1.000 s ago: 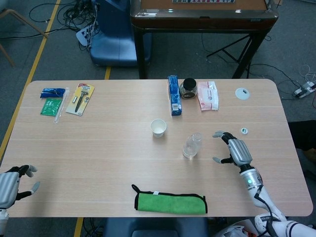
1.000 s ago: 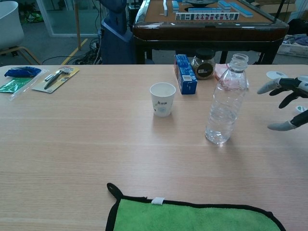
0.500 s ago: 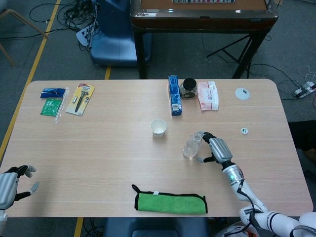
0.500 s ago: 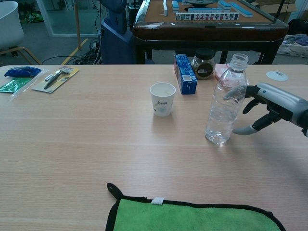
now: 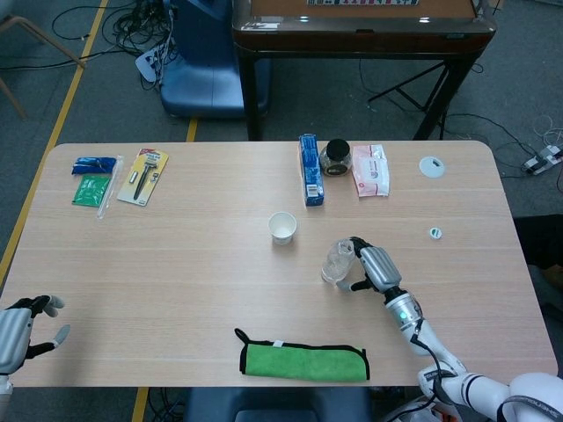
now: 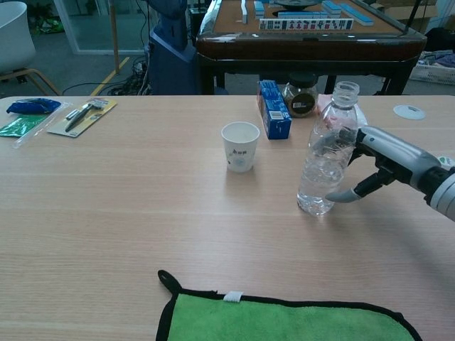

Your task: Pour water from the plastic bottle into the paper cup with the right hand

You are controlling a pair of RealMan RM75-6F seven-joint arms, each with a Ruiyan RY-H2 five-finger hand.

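Clear plastic bottle (image 6: 325, 158) upright on counter (image 6: 114, 206), right of paper cup (image 6: 240, 146). Right robot hand (image 6: 377, 160) wraps it, fingers touching. Left robot hand (image 5: 22, 327) spread, empty.

green cloth (image 6: 284, 323) cropped below, jar label (image 6: 301, 105) unreadable

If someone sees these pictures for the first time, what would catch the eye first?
Probably the right hand wrapping its fingers around the uncapped plastic bottle, which stands slightly right of the table's middle. Next, the white paper cup standing open to the bottle's left, and the bright green cloth at the near edge.
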